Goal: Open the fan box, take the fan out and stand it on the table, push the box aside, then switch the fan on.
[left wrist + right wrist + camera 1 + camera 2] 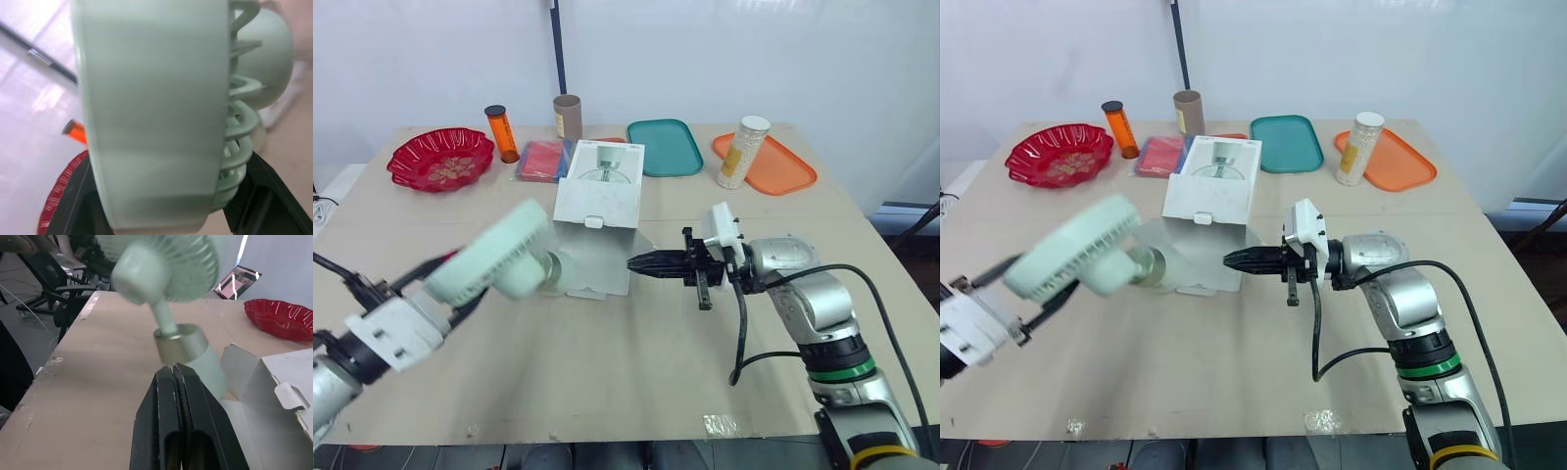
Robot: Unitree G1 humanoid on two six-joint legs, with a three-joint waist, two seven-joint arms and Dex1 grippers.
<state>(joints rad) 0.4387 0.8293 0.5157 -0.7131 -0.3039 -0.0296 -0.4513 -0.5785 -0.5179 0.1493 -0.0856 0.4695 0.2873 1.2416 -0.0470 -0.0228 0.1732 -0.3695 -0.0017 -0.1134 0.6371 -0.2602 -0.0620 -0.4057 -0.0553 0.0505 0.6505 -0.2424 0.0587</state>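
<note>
My left gripper is shut on the round head of the pale green fan and holds it tilted above the table's left side. The fan's stem and round base point toward the white fan box. The box lies in the middle of the table on its side, open toward the front, with the side printed with a fan picture facing up. From the right, my right gripper reaches level toward the box's near right corner. Its fingers are shut with nothing between them. In the left wrist view the fan's rim hides most of the scene.
Along the back stand a red bowl, an orange bottle, a brown tube, a pink packet, a teal tray and an orange tray with a white jar. A black cable hangs off my right arm.
</note>
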